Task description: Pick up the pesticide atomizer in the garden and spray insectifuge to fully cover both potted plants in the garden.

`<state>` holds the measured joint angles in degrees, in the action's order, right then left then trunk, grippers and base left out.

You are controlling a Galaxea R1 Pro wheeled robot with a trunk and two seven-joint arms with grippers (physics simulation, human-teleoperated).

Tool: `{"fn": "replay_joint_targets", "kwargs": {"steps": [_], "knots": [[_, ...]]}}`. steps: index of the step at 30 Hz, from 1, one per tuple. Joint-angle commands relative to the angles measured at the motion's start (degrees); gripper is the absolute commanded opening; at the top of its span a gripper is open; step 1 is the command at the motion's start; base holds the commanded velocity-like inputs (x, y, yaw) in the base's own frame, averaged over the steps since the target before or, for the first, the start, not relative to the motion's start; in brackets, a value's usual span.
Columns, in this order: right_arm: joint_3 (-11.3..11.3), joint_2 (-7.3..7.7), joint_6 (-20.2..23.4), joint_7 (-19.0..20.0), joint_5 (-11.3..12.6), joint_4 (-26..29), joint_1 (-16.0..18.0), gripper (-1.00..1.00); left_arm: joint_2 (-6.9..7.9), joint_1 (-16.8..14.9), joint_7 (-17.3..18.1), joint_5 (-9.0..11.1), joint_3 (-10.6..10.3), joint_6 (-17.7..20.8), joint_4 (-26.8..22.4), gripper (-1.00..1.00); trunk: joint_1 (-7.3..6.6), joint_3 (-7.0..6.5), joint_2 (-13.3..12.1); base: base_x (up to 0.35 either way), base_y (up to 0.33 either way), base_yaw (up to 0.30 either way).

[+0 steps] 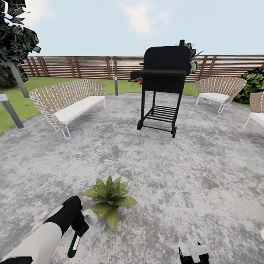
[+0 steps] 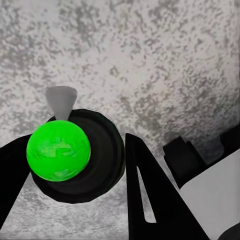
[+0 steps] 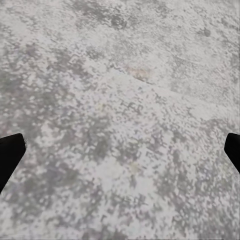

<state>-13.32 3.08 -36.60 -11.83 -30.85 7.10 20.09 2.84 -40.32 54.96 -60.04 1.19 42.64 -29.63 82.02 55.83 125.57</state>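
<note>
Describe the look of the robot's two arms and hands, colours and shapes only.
The left arm has a smooth white rounded forearm shell ending in a glossy black wrist and black left hand. Its fingers are flat black tapering blades, one slotted. The right hand is black with a white block.

A potted plant (image 1: 109,198) stands on the patio (image 1: 190,172), the atomizer (image 1: 74,245) just left of it; behind stands a grill (image 1: 163,86), a bench (image 1: 68,102) to its left, chairs (image 1: 219,92) right, fence (image 1: 84,66) beyond.
</note>
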Motion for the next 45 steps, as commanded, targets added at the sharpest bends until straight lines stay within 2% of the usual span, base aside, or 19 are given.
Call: {"fn": "replay_joint_targets", "kwargs": {"steps": [1, 10, 11, 13, 22, 37, 40, 43, 45], "knots": [[-0.2, 0.00, -0.1, -0.4, -0.6, -0.1, 0.0, 1.00, -0.02, 0.0, 0.4, -0.3, 0.1, 0.3, -0.1, -1.00, -0.01, 0.05, 0.0, 0.000, -0.018, 0.268], [-0.2, -0.13, -0.1, -0.3, -0.8, -0.1, 0.0, 1.00, 0.10, 0.0, 0.8, -0.2, 0.2, 0.1, 0.3, -1.00, -0.01, 0.05, 0.0, 0.000, -0.002, 0.124], [-0.2, -0.09, -0.1, -0.3, -0.8, -0.2, 0.0, 1.00, 0.65, 0.0, 0.7, -0.8, -0.6, -1.5, 0.5, -1.00, -0.01, 0.05, 0.0, 0.000, 0.000, 0.000], [-0.2, -0.09, -0.1, -0.3, -0.7, -0.2, 0.0, 1.00, 1.20, 0.0, 0.5, -0.8, -0.6, -1.7, 0.8, -1.00, -0.01, 0.05, 0.0, 0.000, 0.000, 0.000], [-0.2, -0.09, -0.1, -0.4, -0.6, -0.2, 0.0, 1.00, 0.97, 0.1, 0.3, -0.8, -0.5, -1.5, 0.8, -1.00, -0.01, 0.05, 0.0, -0.067, -0.193, 0.111], [-0.3, 0.35, -0.2, -0.4, -0.6, -0.2, 0.0, 1.00, 0.71, 0.1, 0.2, -0.5, -0.4, -1.5, 0.8, -1.00, -0.01, 0.05, 0.0, -0.051, -0.181, 0.002], [-0.3, 0.35, -0.1, -0.4, -0.6, -0.2, 0.0, 1.00, 0.68, 0.0, 1.4, 0.2, -0.2, -1.4, 0.8, -1.00, -0.01, 0.05, 0.0, 0.008, -0.008, 0.000], [-0.2, 0.35, -0.1, -0.4, -0.6, -0.2, 0.0, 1.00, 0.73, 0.0, 7.3, -0.2, -0.6, -1.6, 0.7, -1.00, -0.01, 0.05, 0.0, 0.001, -0.001, 0.000], [-0.2, 0.35, -0.1, -0.4, -0.6, -0.2, 0.0, 1.00, 0.62, 0.0, 8.7, -1.0, -0.8, -1.3, 0.1, -1.00, -0.01, 0.05, 0.0, 0.000, 0.000, 0.000]]}}
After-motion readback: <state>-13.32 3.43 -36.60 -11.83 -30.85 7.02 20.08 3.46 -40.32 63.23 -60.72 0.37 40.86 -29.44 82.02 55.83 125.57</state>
